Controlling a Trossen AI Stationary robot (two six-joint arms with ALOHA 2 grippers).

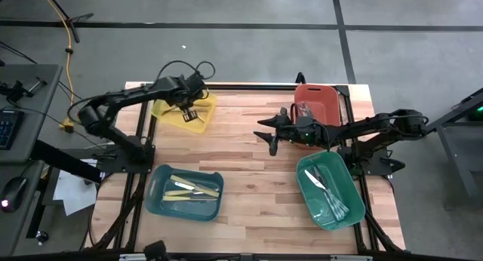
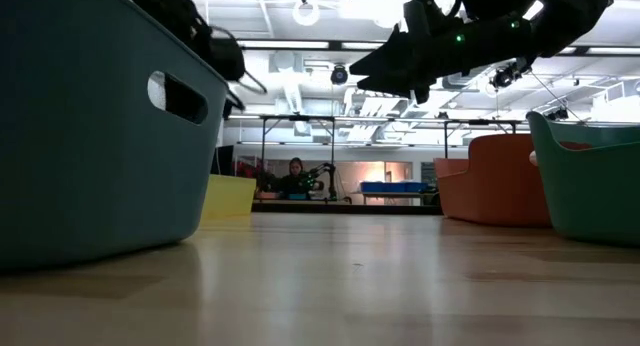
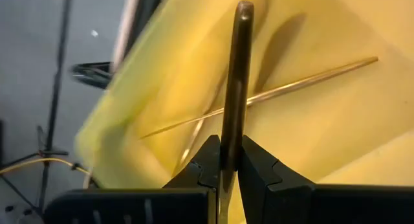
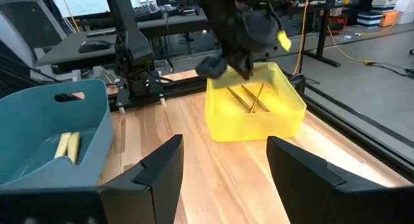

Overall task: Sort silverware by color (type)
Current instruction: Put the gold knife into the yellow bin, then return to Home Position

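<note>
My left gripper (image 3: pixel 231 146) hangs over the yellow bin (image 1: pixel 183 112) at the table's far left, shut on a gold-tan utensil (image 3: pixel 237 75). More thin gold-tan utensils (image 3: pixel 278 91) lie crossed on that bin's floor (image 4: pixel 249 98). My right gripper (image 4: pixel 223 179) stands open with nothing in it, above the table's middle beside the red bin (image 1: pixel 317 102). Cream-yellow utensils (image 1: pixel 192 189) lie in the blue bin (image 1: pixel 162 201), and silver-grey ones (image 1: pixel 332 193) in the green bin (image 1: pixel 351 185). My left gripper pinches the gold-tan utensil's shaft (image 3: pixel 231 130) between its two fingers (image 3: pixel 207 162). The utensil lies along the fingers and sticks out past their tips to a rounded end (image 3: pixel 244 10). The fingers slant down from above. The utensil is lifted clear of the bin's floor.
Four bins stand at the table's corners: yellow far left, red far right, blue near left, green near right. Bare wood (image 1: pixel 249 178) lies between them. The red bin holds some pale utensils (image 1: pixel 304 110). A person (image 2: pixel 296 176) sits far off in the room behind.
</note>
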